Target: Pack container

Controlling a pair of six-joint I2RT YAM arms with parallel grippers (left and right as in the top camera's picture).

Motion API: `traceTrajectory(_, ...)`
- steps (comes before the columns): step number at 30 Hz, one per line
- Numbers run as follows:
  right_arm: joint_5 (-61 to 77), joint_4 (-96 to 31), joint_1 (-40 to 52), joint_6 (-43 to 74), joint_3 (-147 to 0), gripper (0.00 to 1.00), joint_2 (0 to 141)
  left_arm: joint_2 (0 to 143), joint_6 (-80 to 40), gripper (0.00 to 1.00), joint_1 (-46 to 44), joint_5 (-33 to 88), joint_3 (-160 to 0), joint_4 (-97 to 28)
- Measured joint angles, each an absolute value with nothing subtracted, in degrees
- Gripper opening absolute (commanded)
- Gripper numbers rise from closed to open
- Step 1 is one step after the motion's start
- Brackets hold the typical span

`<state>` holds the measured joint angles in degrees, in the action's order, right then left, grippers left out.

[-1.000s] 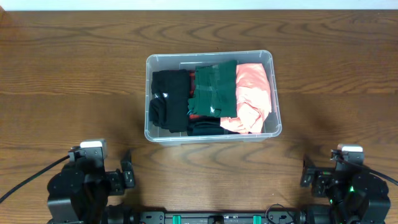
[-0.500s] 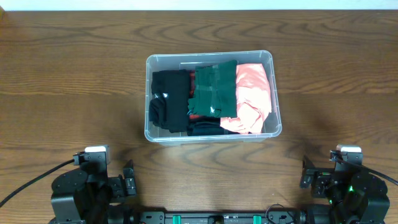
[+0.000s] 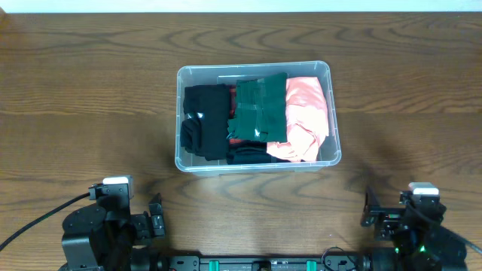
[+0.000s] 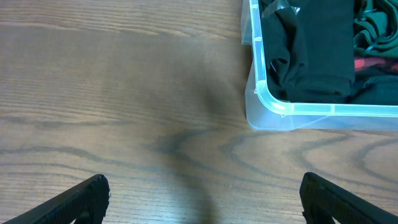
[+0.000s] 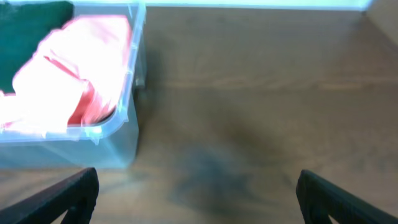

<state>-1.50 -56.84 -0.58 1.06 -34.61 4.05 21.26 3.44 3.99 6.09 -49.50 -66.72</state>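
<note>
Wooden counter [image 3: 75, 90], filled clear container [image 3: 256, 167] at its middle.
Inside: black clothes [image 3: 205, 120], green clothes [image 3: 260, 109], salmon-pink clothes [image 3: 305, 113]. Well apart at the near edge, left jaws and right jaws gape released, holding nothing.

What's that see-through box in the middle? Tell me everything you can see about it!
The container is a clear, colourless plastic bin, rectangular with rounded corners and a thick rim. It has no lid on and sits upright on the wooden table, near the middle. It holds folded clothes: a black garment on the left, a dark green one in the middle and a coral-pink one on the right. Only the table and clothes touch it.
</note>
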Motion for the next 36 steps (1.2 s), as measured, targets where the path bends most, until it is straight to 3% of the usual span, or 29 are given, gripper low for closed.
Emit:
traceTrajectory(4,-0.5,-47.7,-0.4,1.1,-27.0,0.99,0.8,21.3,3.5,0.98,4.0,6.1,-49.5,-66.7)
traceTrajectory(16,0.6,-4.8,-0.3,0.6,-3.7,0.99,0.6,21.3,3.5,0.98,4.0,6.1,-49.5,-66.7)
traceTrajectory(36,0.6,-4.1,0.0,0.6,-0.6,0.99,0.7,21.3,3.5,0.98,4.0,6.1,-49.5,-66.8)
